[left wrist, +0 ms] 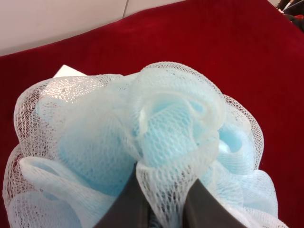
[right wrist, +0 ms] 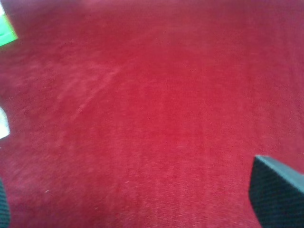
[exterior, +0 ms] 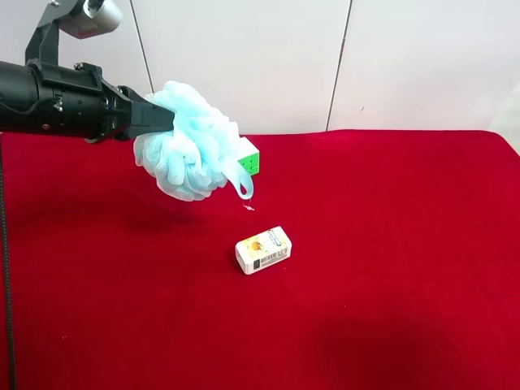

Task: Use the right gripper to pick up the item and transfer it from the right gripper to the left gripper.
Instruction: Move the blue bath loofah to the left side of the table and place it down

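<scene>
The light-blue mesh bath pouf [exterior: 191,150] hangs in the air over the back left of the red cloth, its blue ribbon loop [exterior: 241,183] dangling. My left gripper [exterior: 162,120], on the arm at the exterior high view's left, is shut on it. The left wrist view shows the dark jaws [left wrist: 166,185] pinching the mesh of the pouf [left wrist: 142,137]. My right gripper [right wrist: 133,194] is open and empty, high over bare red cloth, with one fingertip [right wrist: 278,194] clearly showing. The right arm is out of the exterior high view.
A multicoloured puzzle cube [exterior: 250,156] sits behind the pouf; its green edge shows in the right wrist view [right wrist: 7,31]. A small white printed carton [exterior: 263,249] lies mid-table. Red cloth [exterior: 390,244] covers the table; a white wall stands behind it.
</scene>
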